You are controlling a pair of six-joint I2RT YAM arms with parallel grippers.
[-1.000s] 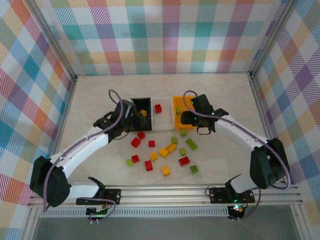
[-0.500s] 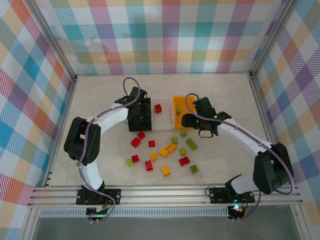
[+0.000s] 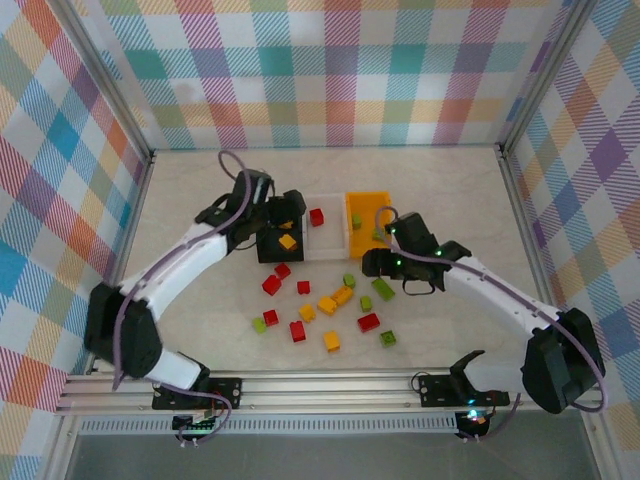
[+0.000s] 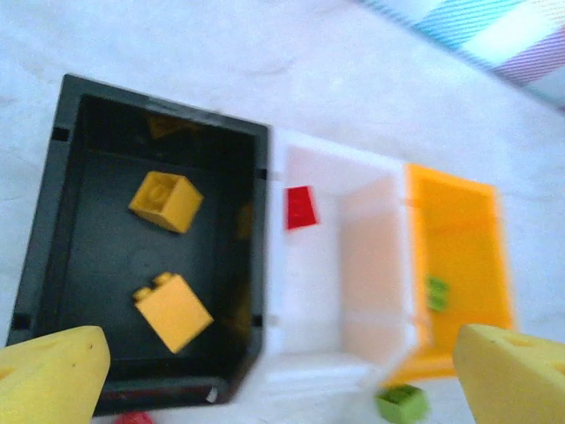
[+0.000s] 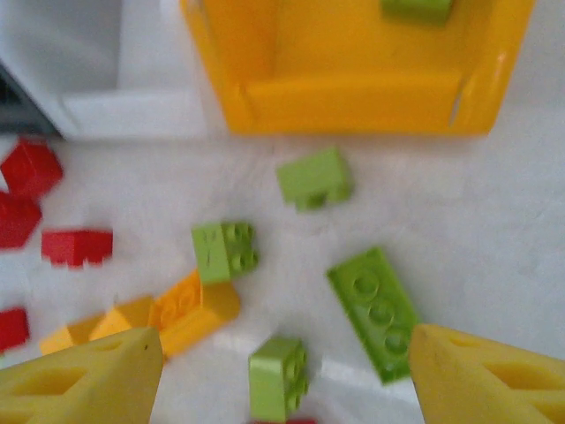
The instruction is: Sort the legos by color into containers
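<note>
The left gripper (image 4: 282, 375) hangs above the row of bins. Its blocky yellow fingertips (image 4: 48, 375) sit at the bottom corners of the left wrist view, spread wide and holding nothing.

Below it is the black rectangular plastic bin (image 4: 97, 256), matt and straight-walled. It holds two studded yellow-orange bricks (image 4: 166, 201), lying tilted on its floor and apart from each other. A dim yellowish shape at its far wall is too dark to make out.

Touching it on the right, the translucent white plastic bin (image 4: 371, 230) holds one glossy red brick (image 4: 301, 208) near its left wall. Next comes the orange plastic bin (image 4: 459, 230), with two small, blurred lime green bricks (image 4: 435, 291) inside.

In front of the bins, loose pieces lie scattered on the pale, faintly veined table (image 3: 450, 190). Most of the loose red bricks (image 5: 78, 246) are to the left. The loose yellow-orange bricks (image 5: 181, 309) sit in a scattered group in the middle. Most of the loose green bricks (image 5: 315, 177) are to the right, among them a long flat green plate (image 5: 372, 311) with round studs.

The right gripper (image 5: 282, 375) hovers over this green group. Its yellow fingers (image 5: 485, 380) are well apart and grip nothing; one small green piece lies on the table below the gap.

In the right wrist view the orange bin's contents are cut off by the top edge. Both wrist views are soft with blur, but studs on some of the smaller pieces can be counted.
</note>
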